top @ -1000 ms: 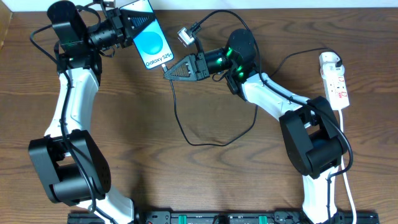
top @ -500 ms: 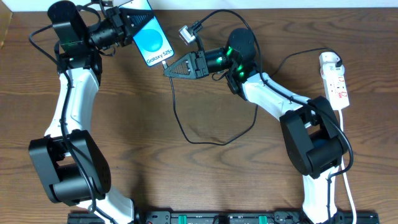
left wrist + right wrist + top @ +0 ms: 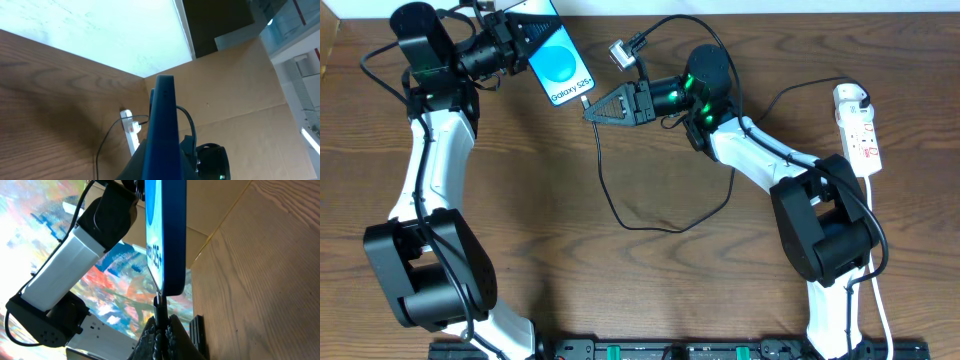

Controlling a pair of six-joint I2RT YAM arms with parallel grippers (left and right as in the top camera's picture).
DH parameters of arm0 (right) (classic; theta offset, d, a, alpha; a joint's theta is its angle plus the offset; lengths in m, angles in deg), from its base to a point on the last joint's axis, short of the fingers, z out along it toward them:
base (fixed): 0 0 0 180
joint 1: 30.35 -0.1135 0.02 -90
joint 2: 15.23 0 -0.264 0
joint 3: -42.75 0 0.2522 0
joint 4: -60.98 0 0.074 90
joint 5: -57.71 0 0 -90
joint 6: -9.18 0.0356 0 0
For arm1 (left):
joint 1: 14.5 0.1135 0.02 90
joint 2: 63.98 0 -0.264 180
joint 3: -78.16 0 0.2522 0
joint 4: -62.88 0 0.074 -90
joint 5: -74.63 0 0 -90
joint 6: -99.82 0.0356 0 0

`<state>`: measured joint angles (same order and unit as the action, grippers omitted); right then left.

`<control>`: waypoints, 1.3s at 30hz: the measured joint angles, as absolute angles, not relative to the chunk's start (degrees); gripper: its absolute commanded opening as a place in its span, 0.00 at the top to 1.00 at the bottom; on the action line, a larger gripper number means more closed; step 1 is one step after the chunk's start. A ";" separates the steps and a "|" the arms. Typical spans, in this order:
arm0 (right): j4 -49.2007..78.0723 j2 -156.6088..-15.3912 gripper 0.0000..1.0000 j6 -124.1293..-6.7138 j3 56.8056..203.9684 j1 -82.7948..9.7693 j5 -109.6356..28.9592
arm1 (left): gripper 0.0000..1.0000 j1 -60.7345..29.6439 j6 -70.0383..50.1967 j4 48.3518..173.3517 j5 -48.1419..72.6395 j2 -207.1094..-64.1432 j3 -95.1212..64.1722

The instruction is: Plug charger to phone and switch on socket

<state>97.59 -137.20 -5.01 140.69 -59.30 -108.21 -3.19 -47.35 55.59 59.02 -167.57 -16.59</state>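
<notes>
My left gripper (image 3: 523,42) is shut on the phone (image 3: 558,63) and holds it above the table's far left, screen up. In the left wrist view the phone (image 3: 161,125) shows edge-on. My right gripper (image 3: 592,110) is shut on the charger's plug tip (image 3: 160,311), which points up at the phone's bottom edge (image 3: 167,287) and touches it or nearly so. The black cable (image 3: 620,215) loops over the table. The white adapter (image 3: 851,96) sits at the far end of the socket (image 3: 865,140), the white power strip at the right edge, also in the left wrist view (image 3: 131,132).
The wooden table (image 3: 520,250) carries the cable loop in its middle. The socket's white cord (image 3: 880,300) runs down the right side toward the front. A black rail (image 3: 670,350) lies along the front edge. Cardboard walls stand at the table's left and right sides.
My left gripper has moved the phone slightly left and back. My right gripper has held still with the plug, which stays at the phone's bottom edge.
</notes>
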 measured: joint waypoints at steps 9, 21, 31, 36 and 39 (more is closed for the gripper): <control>97.59 -137.20 0.99 -5.18 140.69 -59.76 -108.37 | 0.93 -3.19 -47.35 55.61 59.02 -167.57 -16.59; 97.59 -137.20 0.98 -5.18 140.69 -59.91 -108.61 | 0.93 -3.21 -47.37 57.51 59.02 -167.57 -16.59; 97.59 -137.20 0.98 -5.18 140.69 -61.55 -108.81 | 0.93 -3.27 -47.37 58.06 59.04 -167.57 -16.57; 97.59 -137.20 0.98 -5.21 140.69 -61.48 -108.81 | 0.93 -3.25 -47.37 58.06 59.35 -167.57 -16.57; 97.59 -137.20 0.98 -5.18 140.69 -61.44 -108.81 | 0.93 -3.25 -47.35 58.03 59.70 -167.57 -16.57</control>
<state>97.59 -137.20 -5.18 140.69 -61.44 -108.81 -3.25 -47.35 58.03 59.70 -167.57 -16.57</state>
